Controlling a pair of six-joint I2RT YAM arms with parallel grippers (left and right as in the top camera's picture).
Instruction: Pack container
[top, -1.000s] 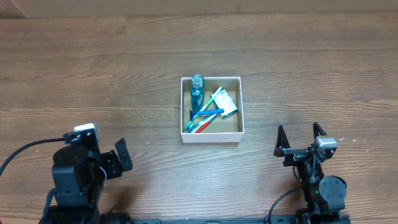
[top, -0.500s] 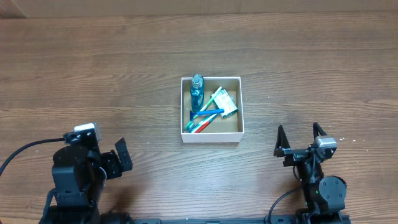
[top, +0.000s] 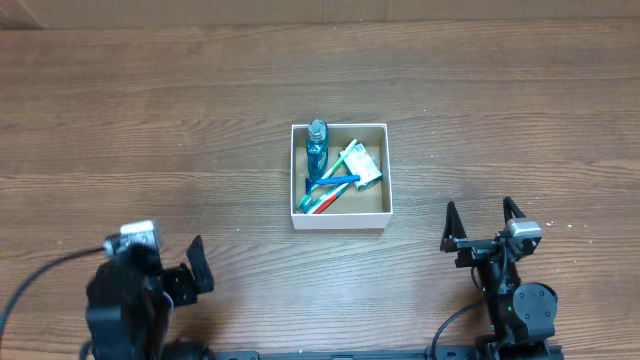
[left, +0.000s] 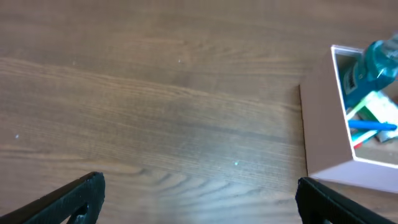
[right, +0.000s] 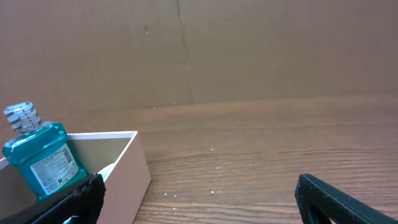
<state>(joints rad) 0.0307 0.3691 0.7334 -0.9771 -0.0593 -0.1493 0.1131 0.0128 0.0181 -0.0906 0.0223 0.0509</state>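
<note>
left arm (top: 125, 305): black blocky housings, blurred in the overhead view; left camera block (top: 137, 236) on top is light grey; thin black left cable (top: 40, 265) arcs out to the frame edge; right arm (top: 515, 300): black, round joint housing low down; right camera block (top: 521, 229) small, silver-grey; black right cable (top: 452, 322) curls beside the base; left claw (left: 200, 183) and right claw (top: 479, 208): matte black fingers, slim, tapering to points

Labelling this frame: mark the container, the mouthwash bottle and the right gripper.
container (top: 340, 222), overhead view, on its white front wall.
mouthwash bottle (right: 36, 148), right wrist view, on its blue body.
right gripper (top: 479, 206), overhead view, midway between its fingertips.
</note>
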